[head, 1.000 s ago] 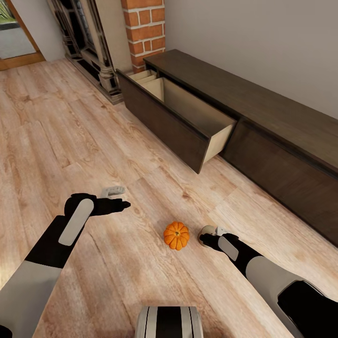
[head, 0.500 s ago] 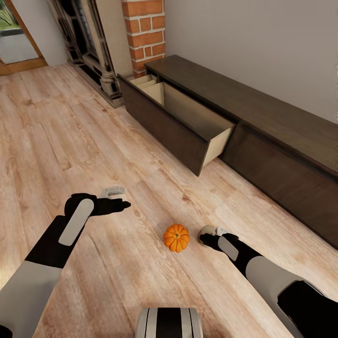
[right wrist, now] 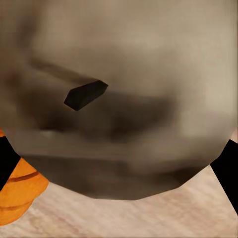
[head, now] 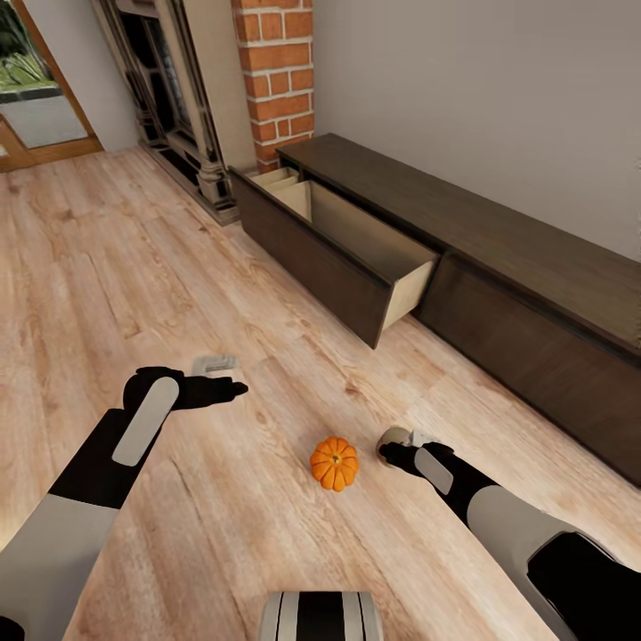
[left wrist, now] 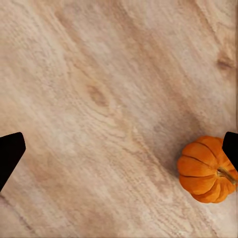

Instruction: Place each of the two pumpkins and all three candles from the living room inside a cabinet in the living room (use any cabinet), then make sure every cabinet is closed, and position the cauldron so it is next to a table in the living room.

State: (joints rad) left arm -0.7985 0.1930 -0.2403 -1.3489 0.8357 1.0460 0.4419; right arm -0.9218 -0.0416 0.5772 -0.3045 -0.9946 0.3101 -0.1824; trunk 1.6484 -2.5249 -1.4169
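Right gripper [head: 394, 442] clamps a candle [head: 393, 436] beside the pumpkin [head: 335, 463].

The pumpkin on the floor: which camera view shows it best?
The head view: the pumpkin sits whole on the wood floor, just left of the right pincer. The left wrist view cuts it off at the frame edge; the right wrist view catches an orange sliver beside the candle.
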